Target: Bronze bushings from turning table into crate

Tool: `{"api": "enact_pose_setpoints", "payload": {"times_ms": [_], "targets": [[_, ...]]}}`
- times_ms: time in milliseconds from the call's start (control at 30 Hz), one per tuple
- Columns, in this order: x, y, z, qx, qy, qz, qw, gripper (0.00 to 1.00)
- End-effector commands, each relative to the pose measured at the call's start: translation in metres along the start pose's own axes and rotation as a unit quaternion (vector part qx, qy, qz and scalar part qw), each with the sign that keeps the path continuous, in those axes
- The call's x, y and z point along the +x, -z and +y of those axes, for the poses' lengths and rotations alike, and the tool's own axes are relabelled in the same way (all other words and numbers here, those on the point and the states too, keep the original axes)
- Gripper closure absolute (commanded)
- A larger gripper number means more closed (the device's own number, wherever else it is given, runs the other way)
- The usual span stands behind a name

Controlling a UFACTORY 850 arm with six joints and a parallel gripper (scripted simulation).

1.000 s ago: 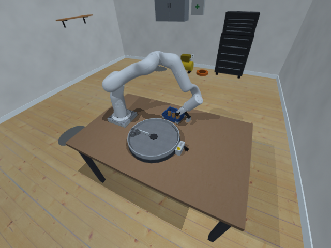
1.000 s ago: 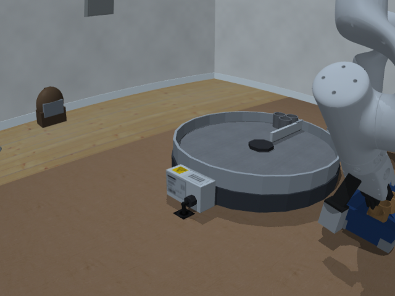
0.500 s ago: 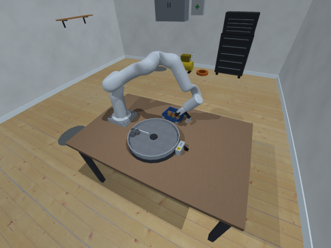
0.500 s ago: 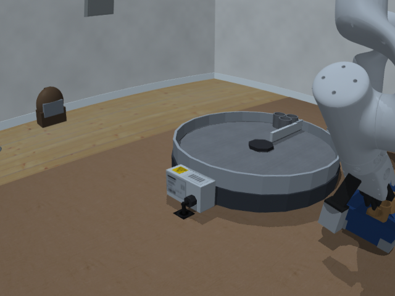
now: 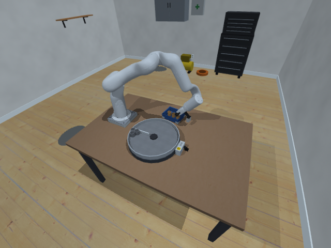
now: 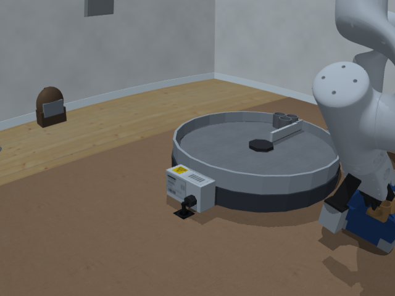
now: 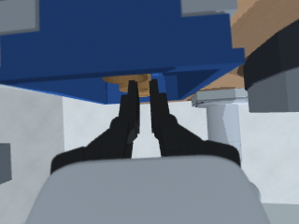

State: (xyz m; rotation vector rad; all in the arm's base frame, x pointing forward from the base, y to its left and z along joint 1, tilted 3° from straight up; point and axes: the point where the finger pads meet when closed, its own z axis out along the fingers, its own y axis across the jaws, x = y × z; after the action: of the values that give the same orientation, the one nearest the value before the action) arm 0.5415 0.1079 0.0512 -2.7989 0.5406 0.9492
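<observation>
You have the brown table [image 5: 213, 160] under everything, and the white arm [image 5: 149, 64] arches from its base at the far left corner over to the far side of the turning table [image 5: 149, 157]. The only things you can see on that disc are the grey steel bushings [image 5: 134, 131], bunched at the rim on the side towards the arm's base, beside the radial bar. You can see no bronze piece on it in the top or exterior view, so judge the sorting as finished or very nearly so.

The blue crate [image 5: 165, 115] sits just beyond the disc, close to its rim. The bronze bushings [image 5: 172, 114] stand upright inside it in a short row, and that is where the task's pieces are.

The gripper [image 5: 178, 114] reaches down into the crate at the end of that row. In the wrist view the black fingers reach at a slant over the crate's rim, with a narrow slit of light between them. They are parted only slightly and pinch nothing.

The last bronze bushing [image 7: 122, 80] lies dead ahead of the tips, right at them, with its long axis roughly in line with the fingers. Whether a tip touches its wall you cannot tell.

That is the relation to mind: the piece is directly ahead along the approach line. Spread the fingers wider first, then draw straight back along that axis, since a sideways pull could tip the bushing or knock its neighbours.
</observation>
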Motion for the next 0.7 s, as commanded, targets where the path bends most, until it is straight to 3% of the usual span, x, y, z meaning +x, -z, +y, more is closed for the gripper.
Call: {"api": "enact_pose_setpoints", "payload": {"times_ms": [0, 300, 667], "targets": [[0.0, 0.001, 0.0, 0.0, 0.0, 0.001, 1.0, 0.89], [-0.002, 0.003, 0.0, 0.0, 0.0, 0.001, 1.0, 0.89], [-0.023, 0.029, 0.0, 0.0, 0.0, 0.001, 1.0, 0.89]]}}
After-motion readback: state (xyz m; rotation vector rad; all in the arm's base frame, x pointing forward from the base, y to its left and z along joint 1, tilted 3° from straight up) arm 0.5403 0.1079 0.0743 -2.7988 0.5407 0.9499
